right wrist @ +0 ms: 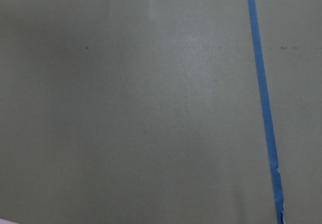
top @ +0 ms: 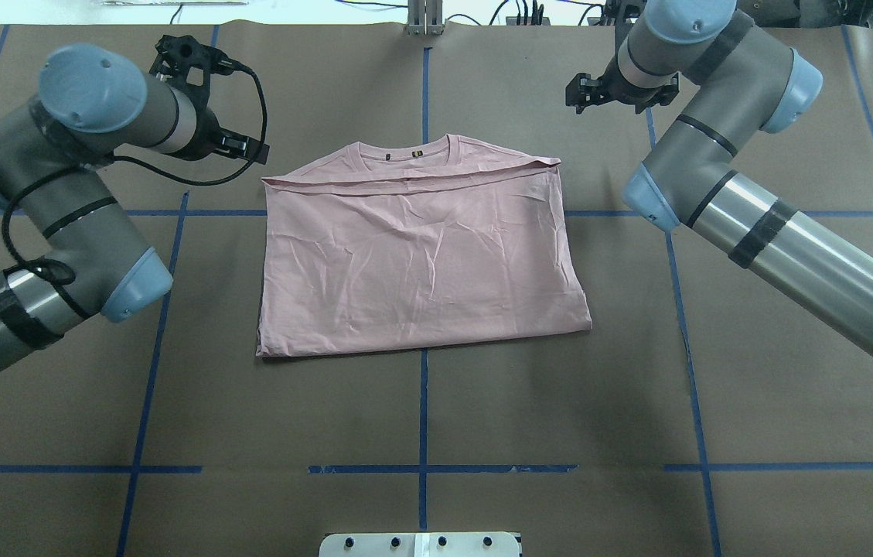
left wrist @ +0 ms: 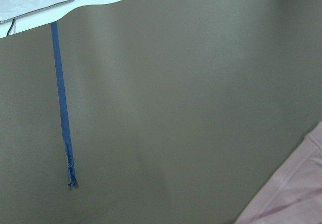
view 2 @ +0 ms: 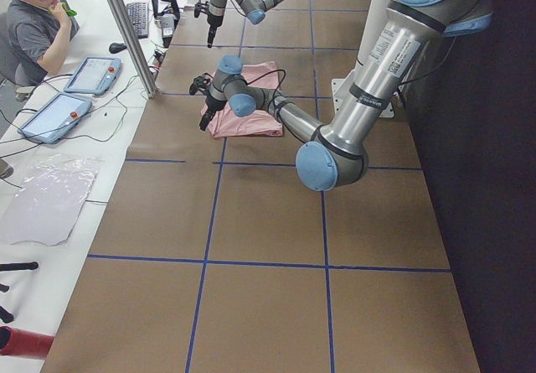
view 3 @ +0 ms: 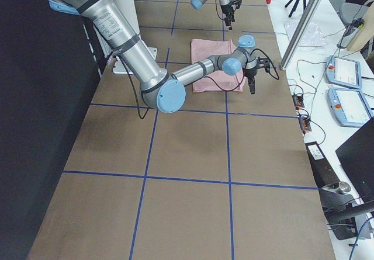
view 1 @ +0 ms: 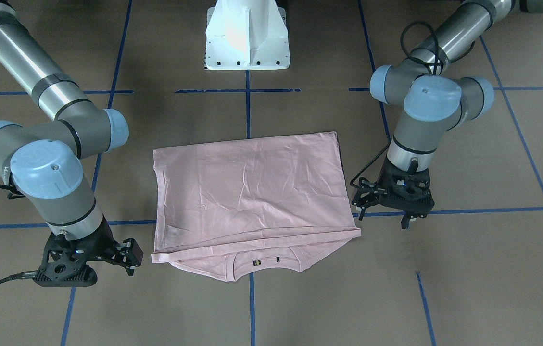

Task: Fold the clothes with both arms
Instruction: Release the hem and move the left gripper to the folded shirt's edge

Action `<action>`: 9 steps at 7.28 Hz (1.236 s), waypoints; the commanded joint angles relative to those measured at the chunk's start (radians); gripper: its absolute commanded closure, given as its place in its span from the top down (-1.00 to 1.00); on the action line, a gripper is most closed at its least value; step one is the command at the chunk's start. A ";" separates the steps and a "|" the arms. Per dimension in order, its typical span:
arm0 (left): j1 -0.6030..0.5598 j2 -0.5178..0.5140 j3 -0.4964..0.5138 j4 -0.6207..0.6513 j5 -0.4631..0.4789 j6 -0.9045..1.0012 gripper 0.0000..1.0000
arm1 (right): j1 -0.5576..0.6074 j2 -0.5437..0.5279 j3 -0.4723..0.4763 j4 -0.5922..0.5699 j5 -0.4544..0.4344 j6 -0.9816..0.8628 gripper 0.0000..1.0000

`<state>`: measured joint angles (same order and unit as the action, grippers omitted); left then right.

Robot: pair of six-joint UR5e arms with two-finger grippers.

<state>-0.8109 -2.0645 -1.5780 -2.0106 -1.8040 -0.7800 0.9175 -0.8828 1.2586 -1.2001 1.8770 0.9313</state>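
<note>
The pale pink T-shirt [view 1: 252,187] lies flat at the table's middle, folded into a rectangle, also in the overhead view [top: 421,263]. Its collar [view 1: 264,263] with a small tag peeks out at the edge far from the robot. The print is hidden. My left gripper [view 1: 382,216] hovers just off the shirt's collar-side corner, open and empty. My right gripper [view 1: 129,257] sits beside the opposite collar-side corner, open and empty. The left wrist view shows only a shirt corner [left wrist: 297,194]. The right wrist view shows bare table.
Brown paper with blue tape lines [top: 422,468] covers the table. The white pedestal base [view 1: 247,36] stands on the robot's side. An operator [view 2: 38,21] sits at a side desk with tablets [view 2: 92,73].
</note>
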 commanded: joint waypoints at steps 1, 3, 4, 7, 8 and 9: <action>0.102 0.127 -0.188 0.003 -0.032 -0.127 1.00 | 0.003 -0.053 0.079 0.004 0.020 -0.002 1.00; 0.250 0.205 -0.278 0.004 0.041 -0.308 0.99 | 0.004 -0.064 0.102 0.004 0.021 0.000 1.00; 0.333 0.219 -0.281 0.004 0.108 -0.418 0.70 | 0.004 -0.070 0.108 0.004 0.021 0.000 1.00; 0.421 0.222 -0.270 0.009 0.166 -0.518 0.34 | 0.004 -0.096 0.163 -0.006 0.021 0.001 1.00; 0.421 0.227 -0.273 0.012 0.163 -0.515 0.33 | 0.004 -0.097 0.163 -0.006 0.025 0.001 1.00; 0.420 0.236 -0.277 0.015 0.161 -0.509 0.33 | 0.004 -0.099 0.163 -0.006 0.025 0.001 1.00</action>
<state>-0.3925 -1.8374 -1.8522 -1.9993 -1.6425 -1.2913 0.9219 -0.9786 1.4189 -1.2048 1.9005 0.9326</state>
